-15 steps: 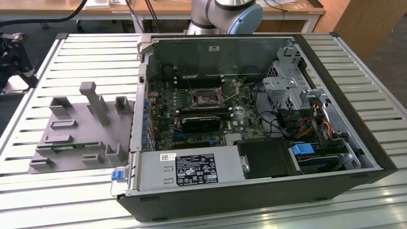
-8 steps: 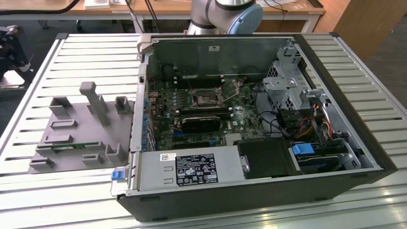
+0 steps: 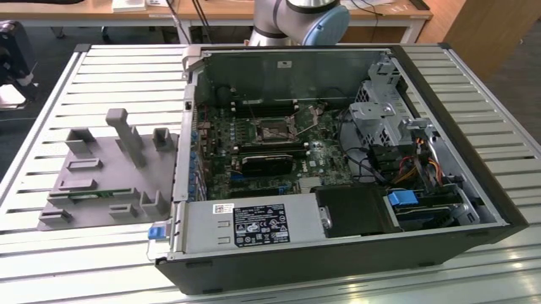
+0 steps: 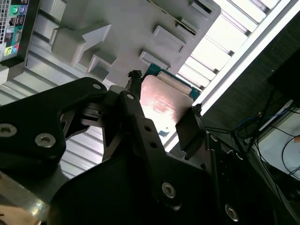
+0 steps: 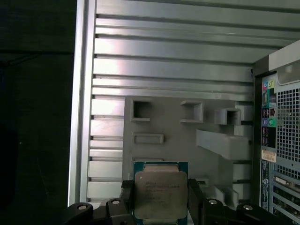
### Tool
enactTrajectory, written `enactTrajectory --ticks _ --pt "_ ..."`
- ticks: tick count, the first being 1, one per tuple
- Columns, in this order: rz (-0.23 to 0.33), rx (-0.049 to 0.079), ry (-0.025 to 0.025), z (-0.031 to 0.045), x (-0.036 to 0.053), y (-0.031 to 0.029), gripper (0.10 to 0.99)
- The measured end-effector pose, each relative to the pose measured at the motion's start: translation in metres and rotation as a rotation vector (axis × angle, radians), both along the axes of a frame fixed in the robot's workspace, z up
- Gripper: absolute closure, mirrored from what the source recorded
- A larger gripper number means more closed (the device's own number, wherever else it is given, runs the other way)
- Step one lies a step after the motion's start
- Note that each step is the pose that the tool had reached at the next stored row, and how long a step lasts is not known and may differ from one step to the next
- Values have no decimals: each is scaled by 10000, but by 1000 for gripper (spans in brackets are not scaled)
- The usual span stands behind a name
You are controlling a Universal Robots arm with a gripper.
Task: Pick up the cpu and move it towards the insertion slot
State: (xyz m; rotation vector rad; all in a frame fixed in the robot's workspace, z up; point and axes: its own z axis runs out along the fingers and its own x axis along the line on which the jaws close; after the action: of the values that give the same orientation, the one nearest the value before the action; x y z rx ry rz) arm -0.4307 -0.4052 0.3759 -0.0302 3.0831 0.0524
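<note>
Holds cpu (image 5: 159, 194) pinched by two opposite edges in gripper (image 5: 161, 200), closed snug on it, probably to spare its underside contacts, raised above grey holder tray (image 5: 164, 122) outside computer case (image 5: 281, 140), well apart from insertion slot (image 3: 275, 130).

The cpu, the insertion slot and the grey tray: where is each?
the cpu (image 5: 160, 194), first wrist view, its metal top.
the insertion slot (image 3: 275, 132), exterior view, its dark centre.
the grey tray (image 3: 114, 180), exterior view, bare flat part.
</note>
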Motion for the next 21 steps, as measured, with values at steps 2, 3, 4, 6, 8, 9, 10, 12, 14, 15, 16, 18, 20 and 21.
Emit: enactTrajectory --ticks 2,3,4,6,8,9,10,12,14,15,16,18,20,21 --pt "0 0 -1 51 0 0 545" --pt "0 0 -2 67 0 0 545" --pt "0 0 -3 81 0 0 545" --pt "0 0 -5 107 0 0 545" --pt "0 0 -6 135 0 0 545" --pt "0 0 -7 150 0 0 545" --pt "0 -1 -7 166 0 0 545" --pt "0 0 -10 200 0 0 545" --pt "0 0 -14 232 0 0 545" --pt "0 0 -16 246 0 0 545" --pt "0 0 -16 261 0 0 545" --pt "0 -3 -17 280 0 0 545" --pt "0 -6 -18 280 0 0 545" --pt "0 -8 -17 280 0 0 545"
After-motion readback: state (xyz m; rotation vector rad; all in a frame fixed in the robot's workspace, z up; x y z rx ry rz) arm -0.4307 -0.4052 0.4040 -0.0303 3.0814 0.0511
